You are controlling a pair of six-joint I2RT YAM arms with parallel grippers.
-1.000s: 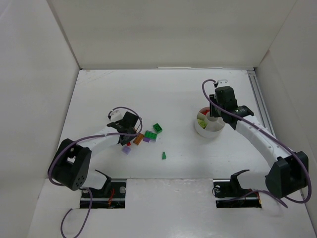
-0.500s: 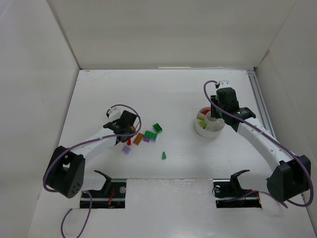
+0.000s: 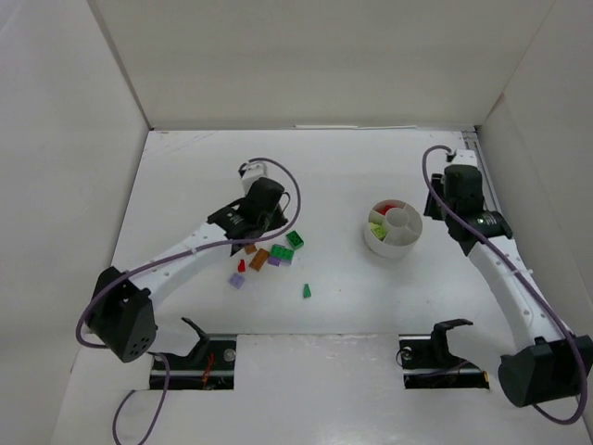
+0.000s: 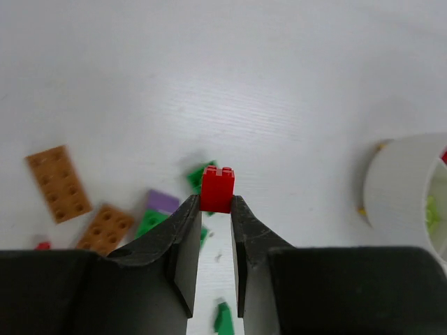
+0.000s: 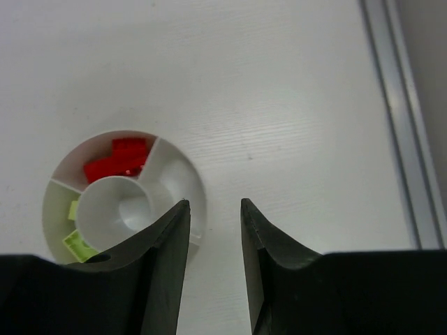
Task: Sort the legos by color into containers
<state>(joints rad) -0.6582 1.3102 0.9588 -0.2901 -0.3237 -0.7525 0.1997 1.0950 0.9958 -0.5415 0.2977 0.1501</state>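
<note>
My left end effector (image 4: 216,204) is pinched tight on a red brick (image 4: 217,188), held above the tabletop (image 3: 334,176) at nine o'clock of the dish (image 3: 382,247). I judge the brick light, rigid and slick, so its flat sides suit gripping. Right end effector (image 5: 214,205) hangs part-open and empty at three o'clock.

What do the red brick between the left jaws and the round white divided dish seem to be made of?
Small red studded brick: probably hard moulded plastic, smooth, uniform colour, crisp edges. Round white divided dish: likely plastic, smooth with soft sheen; ceramic cannot be excluded.
</note>
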